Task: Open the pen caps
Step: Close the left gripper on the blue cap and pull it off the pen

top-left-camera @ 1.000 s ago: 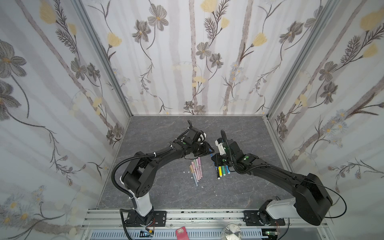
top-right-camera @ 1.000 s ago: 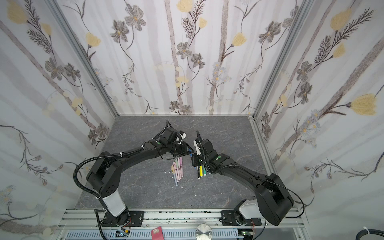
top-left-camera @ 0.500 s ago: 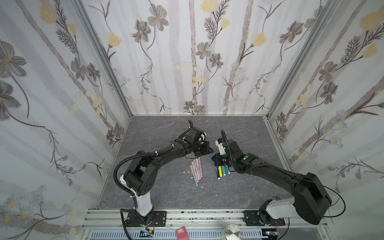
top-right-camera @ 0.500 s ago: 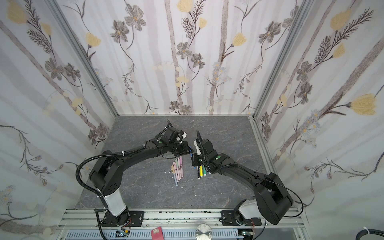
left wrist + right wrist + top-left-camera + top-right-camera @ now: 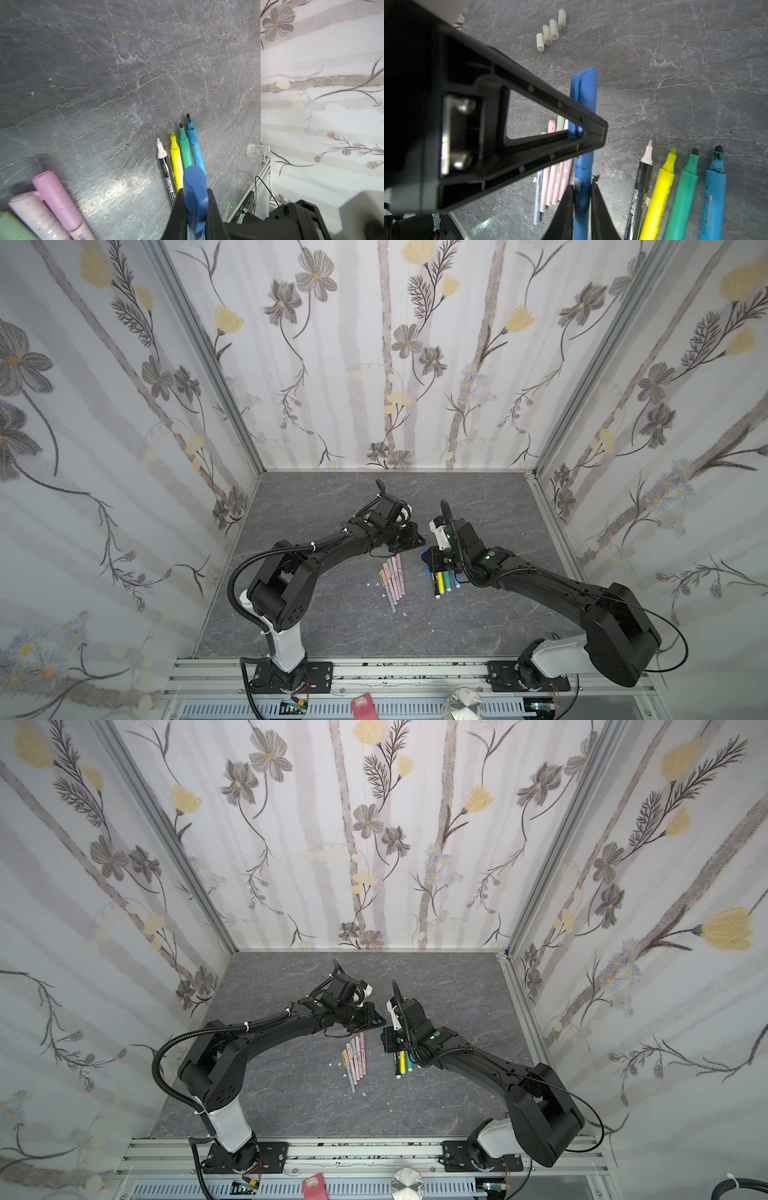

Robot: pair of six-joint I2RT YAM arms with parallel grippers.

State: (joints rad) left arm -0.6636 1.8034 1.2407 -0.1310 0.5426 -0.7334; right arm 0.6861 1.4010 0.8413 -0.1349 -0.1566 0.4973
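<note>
Three walls, papered white with grey stripes, brown stems and grey and pale yellow flowers, close the space at the back and both sides. They meet at the back corners in aluminium posts. The table is a dark grey slab veined like stone, edged in front by an aluminium rail, under soft, even light that leaves a pale sheen on it.
</note>
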